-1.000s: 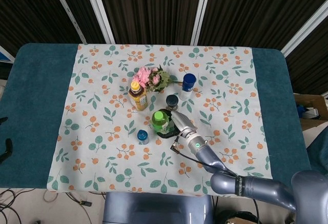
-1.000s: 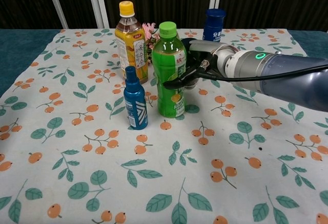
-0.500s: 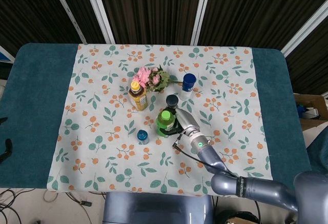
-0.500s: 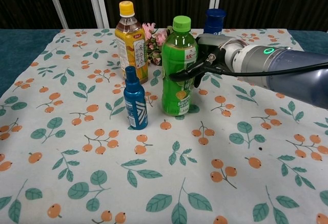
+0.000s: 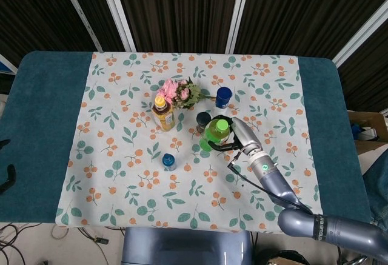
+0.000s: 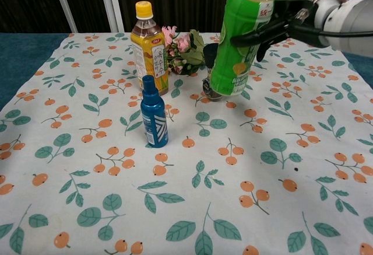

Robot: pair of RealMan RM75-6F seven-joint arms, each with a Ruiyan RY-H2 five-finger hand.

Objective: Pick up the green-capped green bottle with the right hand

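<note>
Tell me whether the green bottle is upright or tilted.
Tilted: the green bottle hangs above the tablecloth in the right hand, cap leaning right.

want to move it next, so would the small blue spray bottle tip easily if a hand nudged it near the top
Probably yes: the small blue spray bottle is tall and narrow on a small base, so a high nudge would likely topple it. It looks rigid and likely light. Lying down, its round body may roll on the tablecloth.
</note>
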